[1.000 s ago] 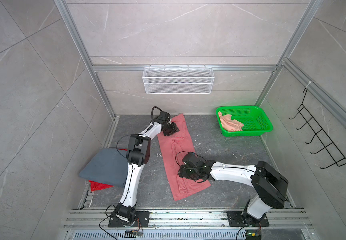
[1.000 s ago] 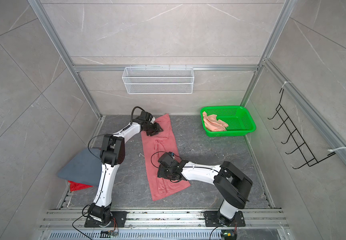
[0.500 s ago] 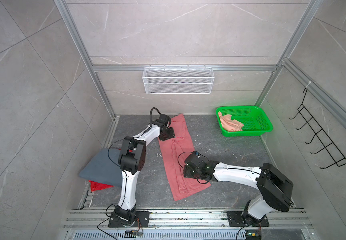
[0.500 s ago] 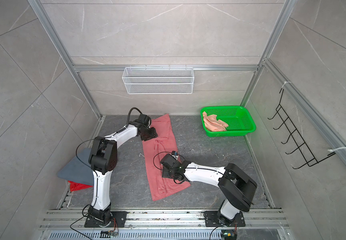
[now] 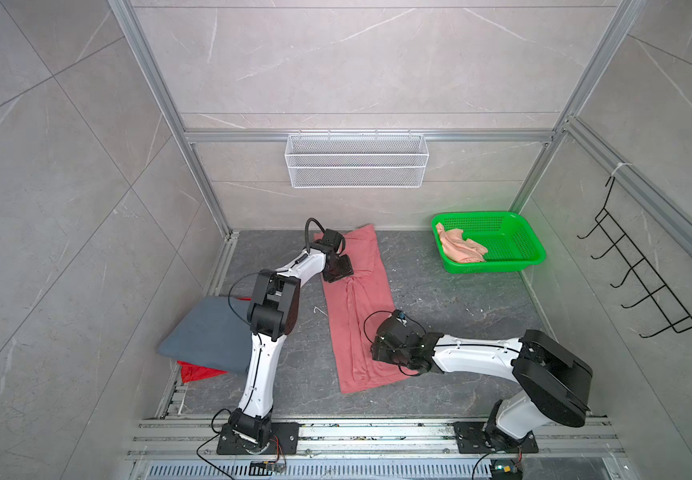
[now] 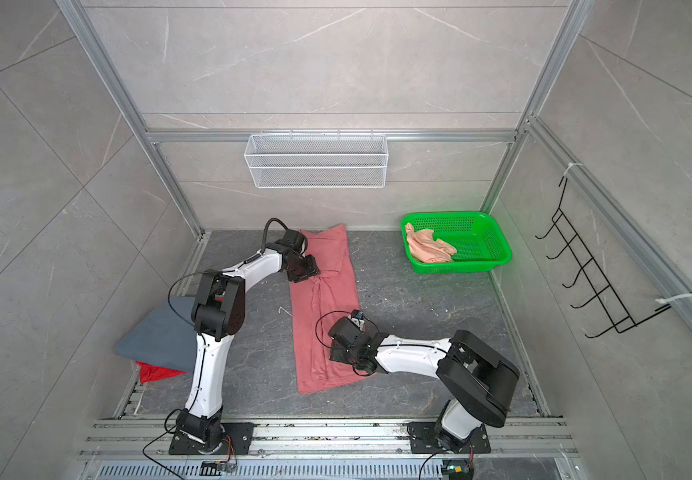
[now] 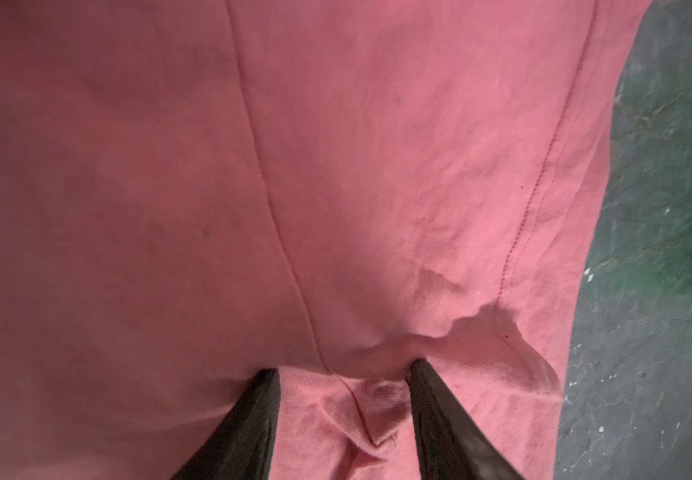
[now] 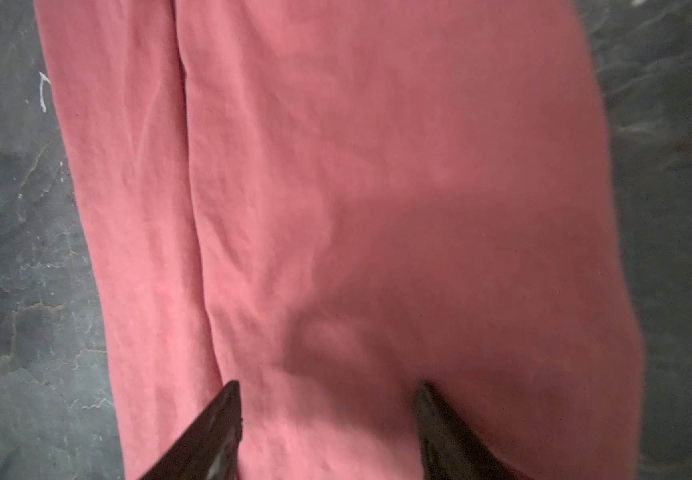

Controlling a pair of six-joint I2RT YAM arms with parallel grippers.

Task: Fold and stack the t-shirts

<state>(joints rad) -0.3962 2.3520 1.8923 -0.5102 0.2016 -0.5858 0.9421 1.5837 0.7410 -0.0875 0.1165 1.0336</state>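
Note:
A coral pink t-shirt (image 5: 360, 299) (image 6: 327, 299) lies on the dark floor, folded into a long strip. My left gripper (image 5: 339, 271) (image 7: 344, 368) stands open on its far left edge, fingertips pressed on the cloth with a ribbed fold between them. At the near right edge my right gripper (image 5: 379, 353) (image 8: 329, 386) is open too, low over flat pink cloth. Left of the strip rests a folded slate grey-blue t-shirt (image 5: 207, 332), with a bright red t-shirt (image 5: 198, 370) showing from under it. A pale peach t-shirt (image 5: 458, 247) is crumpled in the basket.
The green mesh basket (image 5: 502, 262) stands at the back right corner. A white wire shelf (image 5: 356, 160) hangs on the back wall and a black hook rack (image 5: 647, 291) on the right wall. Aluminium rails (image 5: 377, 432) run along the front edge.
My left gripper has slid a little nearer along the pink shirt's left edge, and its elbow has swung. The right gripper has shifted only slightly. Both stay open.

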